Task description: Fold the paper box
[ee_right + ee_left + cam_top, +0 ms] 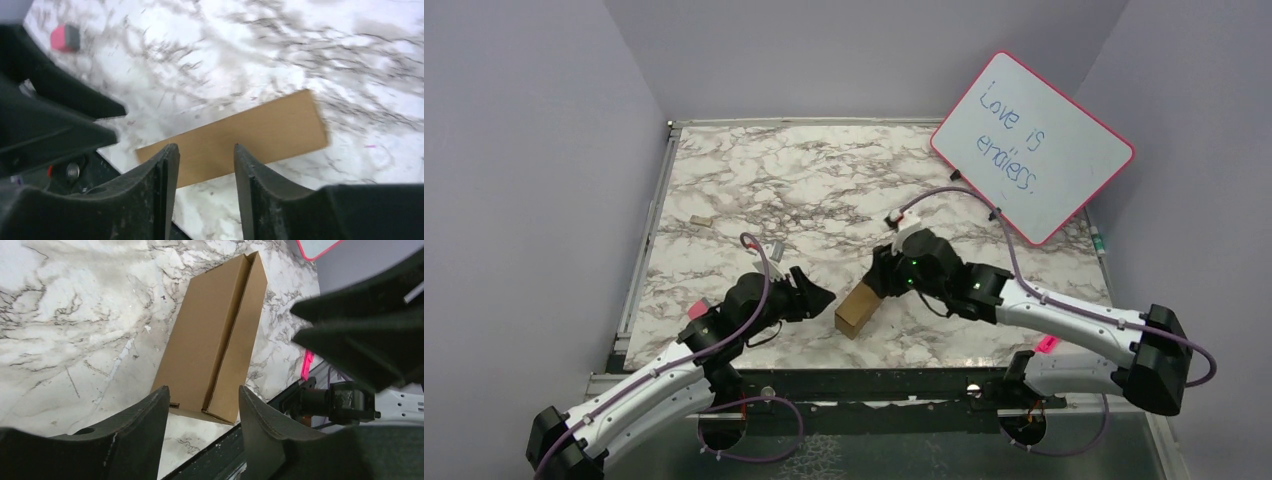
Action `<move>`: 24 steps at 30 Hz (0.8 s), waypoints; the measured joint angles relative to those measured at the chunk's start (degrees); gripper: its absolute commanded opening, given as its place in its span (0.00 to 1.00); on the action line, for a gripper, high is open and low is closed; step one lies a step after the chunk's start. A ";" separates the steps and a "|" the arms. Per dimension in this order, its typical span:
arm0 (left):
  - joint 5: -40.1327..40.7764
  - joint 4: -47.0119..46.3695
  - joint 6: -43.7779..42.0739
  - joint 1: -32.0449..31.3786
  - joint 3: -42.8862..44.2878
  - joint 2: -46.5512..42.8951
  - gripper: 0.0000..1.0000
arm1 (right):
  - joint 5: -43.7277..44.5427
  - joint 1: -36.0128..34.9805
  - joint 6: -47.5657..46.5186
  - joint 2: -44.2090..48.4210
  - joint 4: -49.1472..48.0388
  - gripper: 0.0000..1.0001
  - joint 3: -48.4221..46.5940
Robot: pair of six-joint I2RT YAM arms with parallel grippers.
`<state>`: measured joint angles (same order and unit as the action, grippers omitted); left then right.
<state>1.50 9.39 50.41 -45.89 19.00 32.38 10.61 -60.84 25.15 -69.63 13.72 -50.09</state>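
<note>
My left pincer point(203, 392) and right pincer point(206, 147) both released, the paper box point(210, 335) just ahead looks nearly folded; next I'd press its seam shut.

Paper box point(856, 309) on table point(804, 190), between left gripper point(820, 297) and right gripper point(881, 284).

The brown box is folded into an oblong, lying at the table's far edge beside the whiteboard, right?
No. The paper box is folded into an oblong, but it lies near the front edge of the table, between the left gripper and right gripper, far from the whiteboard. The top external view shows it.
</note>
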 measured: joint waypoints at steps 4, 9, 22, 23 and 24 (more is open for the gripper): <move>-3.17 -2.51 1.18 0.00 -0.79 1.29 0.64 | -5.09 11.89 3.08 6.10 -6.32 0.61 8.66; -5.88 -5.25 2.58 0.00 -2.91 2.36 0.66 | -13.57 23.30 6.29 7.50 -13.64 0.62 15.85; -7.72 -10.64 3.56 0.00 -5.86 7.28 0.61 | -28.26 33.99 11.19 -1.38 -32.76 0.50 22.27; -7.76 -10.69 3.56 0.00 -5.92 7.72 0.61 | -28.92 34.14 11.41 -2.03 -33.90 0.50 22.69; -7.76 -10.80 3.56 0.00 -5.99 8.07 0.60 | -29.62 34.25 11.54 -2.58 -35.06 0.49 23.15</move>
<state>-6.26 -1.41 53.98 -45.89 13.02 40.45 -19.00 -26.59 36.69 -72.20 -21.34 -26.94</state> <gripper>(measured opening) 0.623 0.510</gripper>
